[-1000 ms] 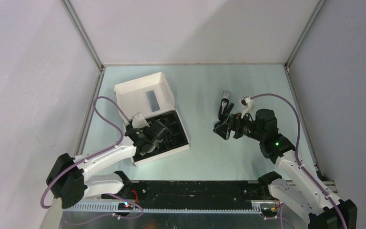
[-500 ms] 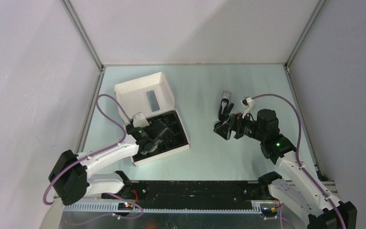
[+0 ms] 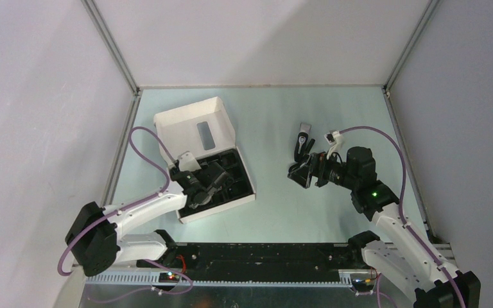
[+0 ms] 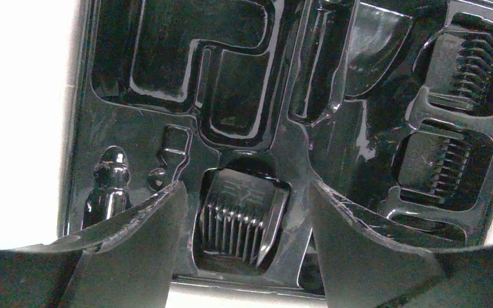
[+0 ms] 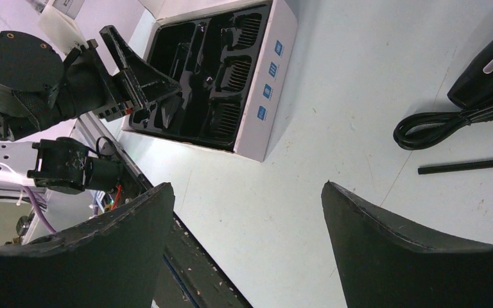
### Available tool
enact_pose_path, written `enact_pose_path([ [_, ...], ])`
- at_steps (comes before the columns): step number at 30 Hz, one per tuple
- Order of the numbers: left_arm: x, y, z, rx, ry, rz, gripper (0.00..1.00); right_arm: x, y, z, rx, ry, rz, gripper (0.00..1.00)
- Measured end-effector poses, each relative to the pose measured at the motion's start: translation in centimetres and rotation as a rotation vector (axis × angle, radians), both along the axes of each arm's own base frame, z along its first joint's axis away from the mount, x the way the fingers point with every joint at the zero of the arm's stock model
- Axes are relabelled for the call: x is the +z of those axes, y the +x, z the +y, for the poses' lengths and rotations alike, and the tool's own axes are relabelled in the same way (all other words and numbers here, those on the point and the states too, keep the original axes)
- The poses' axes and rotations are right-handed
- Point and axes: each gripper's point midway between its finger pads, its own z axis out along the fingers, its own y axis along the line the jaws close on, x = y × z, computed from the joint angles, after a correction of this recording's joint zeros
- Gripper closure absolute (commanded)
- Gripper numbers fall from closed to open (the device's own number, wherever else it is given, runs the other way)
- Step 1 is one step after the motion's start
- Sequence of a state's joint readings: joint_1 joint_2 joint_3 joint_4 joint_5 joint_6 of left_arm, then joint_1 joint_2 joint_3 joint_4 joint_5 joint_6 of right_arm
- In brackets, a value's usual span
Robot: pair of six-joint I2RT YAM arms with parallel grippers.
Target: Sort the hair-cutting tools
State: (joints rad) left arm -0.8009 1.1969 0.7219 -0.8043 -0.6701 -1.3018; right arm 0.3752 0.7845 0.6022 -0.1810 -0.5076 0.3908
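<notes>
The silver-and-black clipper [image 3: 303,137] lies on the table right of centre, also in the right wrist view [image 5: 491,61]. The black coiled cord [image 5: 433,123] and the thin black brush [image 5: 468,165] lie beside it. My right gripper [image 3: 300,172] hovers just in front of them, open and empty [image 5: 247,186]. My left gripper [image 3: 208,179] is open [image 4: 247,192] low over the black tray [image 4: 135,135] of the white box [image 3: 192,128]. A small black comb attachment [image 4: 237,221] sits in a tray slot between its fingers, not gripped.
Two more comb attachments [image 4: 472,64] [image 4: 449,160] sit in slots at the tray's right. The box lid stands open at the far side. The box also shows in the right wrist view [image 5: 266,96]. Metal frame rails [image 3: 119,160] border the table.
My left arm has barely moved over the tray. My right gripper has not moved and stays open.
</notes>
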Motion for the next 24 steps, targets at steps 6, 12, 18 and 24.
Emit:
enact_pose_path([
  [6, 0.4, -0.3, 0.2, -0.001, -0.001, -0.001, 0.37, 0.0, 0.0, 0.0, 0.001, 0.003, 0.001, 0.11],
  [12, 2.4, 0.3, -0.2, -0.008, -0.022, -0.036, 0.59, 0.2, 0.0, -0.1, 0.001, 0.005, -0.004, 0.11],
  [18, 3.0, 0.7, -0.6, -0.033, -0.017, -0.041, 0.72, 0.3, -0.1, 0.0, 0.008, 0.013, -0.006, 0.12],
  [24, 1.7, 0.5, -0.9, -0.051, 0.008, 0.011, 0.77, 0.4, -0.1, 0.0, 0.007, 0.021, 0.002, 0.12],
])
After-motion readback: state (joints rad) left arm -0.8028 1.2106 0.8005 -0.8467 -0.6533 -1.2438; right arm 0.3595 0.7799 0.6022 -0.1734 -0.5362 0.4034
